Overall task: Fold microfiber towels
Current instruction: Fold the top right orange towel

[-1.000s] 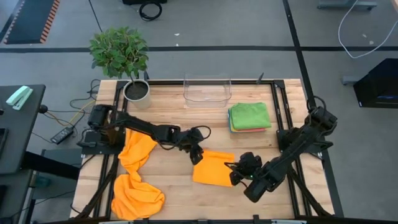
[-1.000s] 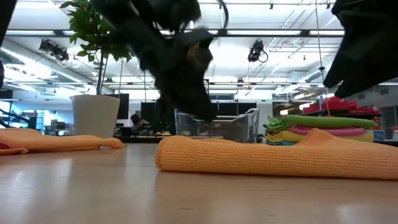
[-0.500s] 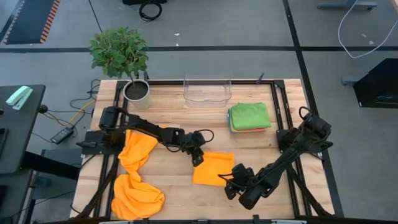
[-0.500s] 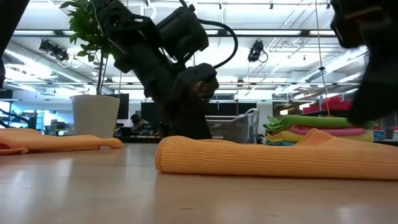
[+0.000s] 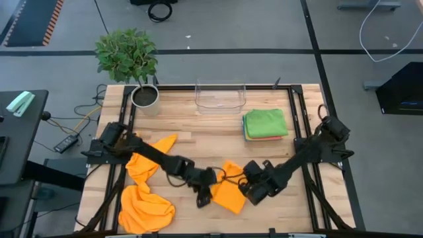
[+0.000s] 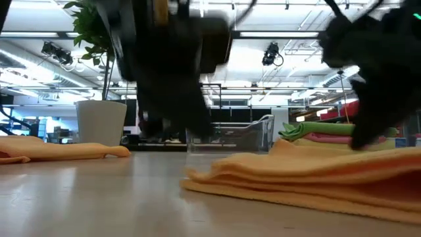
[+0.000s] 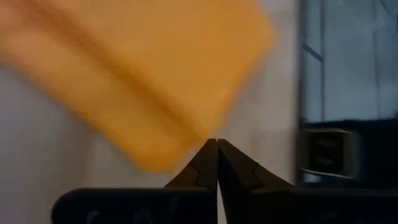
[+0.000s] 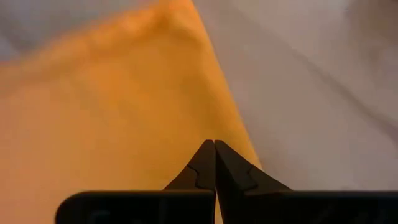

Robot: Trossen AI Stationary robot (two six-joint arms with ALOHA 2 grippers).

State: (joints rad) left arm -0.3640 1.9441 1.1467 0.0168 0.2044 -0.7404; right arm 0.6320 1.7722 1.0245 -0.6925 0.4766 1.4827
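Note:
A folded orange towel (image 5: 229,190) lies slanted on the table near the front middle; in the low view (image 6: 309,181) its layers show along the near edge. My left gripper (image 5: 203,196) is shut at the towel's near left end, with its tips by the towel's edge (image 7: 186,140). My right gripper (image 5: 250,190) is shut over the towel's right side. A crumpled orange towel (image 5: 145,192) lies at the left. Folded towels (image 5: 266,123), green on top, are stacked at the far right. My left gripper has its shut fingertips (image 7: 214,155) right at the folded towel's edge; I cannot tell whether they touch it. My right gripper has its shut fingers (image 8: 211,162) on the towel near its right edge (image 8: 239,134), coming slanting down from the table's right. The towel lies on the table.
A clear plastic bin (image 5: 220,96) stands at the far middle and a potted plant (image 5: 135,63) at the far left corner. Bare wood lies between the bin and the folded towel.
My left gripper has gone from the towel's far left corner toward the table's near edge and now stands at its near left end. My right gripper has stayed by the towel's right side. The folded towel has turned about on the table and now lies slanted.

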